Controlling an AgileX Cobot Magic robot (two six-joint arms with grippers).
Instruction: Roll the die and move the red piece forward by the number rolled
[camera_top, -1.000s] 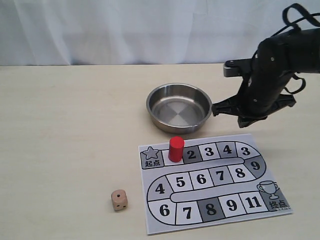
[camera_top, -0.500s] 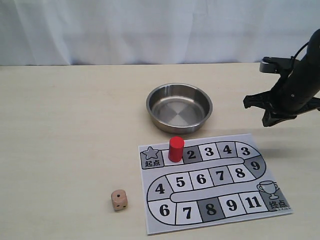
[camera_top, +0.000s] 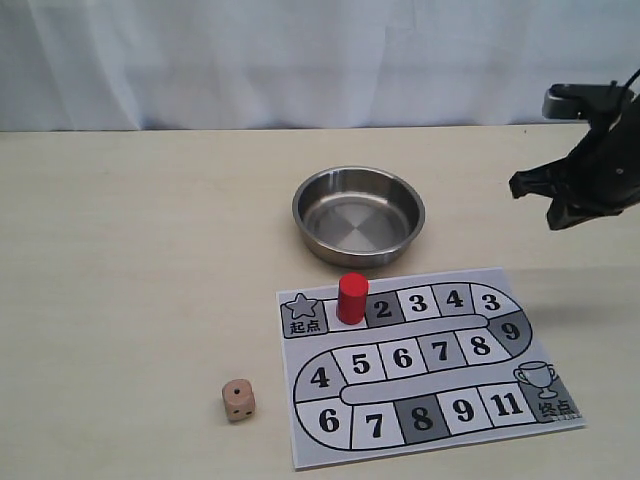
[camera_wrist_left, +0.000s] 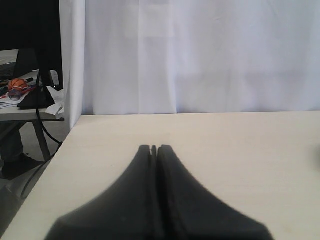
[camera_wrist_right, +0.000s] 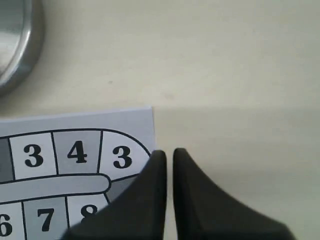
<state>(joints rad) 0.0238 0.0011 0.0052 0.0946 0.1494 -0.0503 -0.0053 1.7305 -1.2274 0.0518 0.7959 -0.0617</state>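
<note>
The die (camera_top: 238, 399), a tan wooden cube with dark dots, lies on the table just left of the paper game board (camera_top: 430, 400). On the board's first square beside the star stands the red piece (camera_top: 352, 298), upright. My right gripper (camera_top: 562, 208) hangs above the table at the far right, well apart from both; in its wrist view the right gripper (camera_wrist_right: 169, 152) is shut with only a thin slit and nothing held, over the board's corner (camera_wrist_right: 75, 155). The left gripper (camera_wrist_left: 154, 147) is shut, empty, above bare table; it does not show in the exterior view.
A steel bowl (camera_top: 358, 213) sits behind the board, its rim (camera_wrist_right: 20, 50) at the edge of the right wrist view. A white curtain (camera_top: 300, 60) backs the table. The table's edge (camera_wrist_left: 55, 155) shows in the left wrist view.
The right arm has swung to the right, away from the bowl, toward the exterior view's edge. Die, red piece and board have not moved.
</note>
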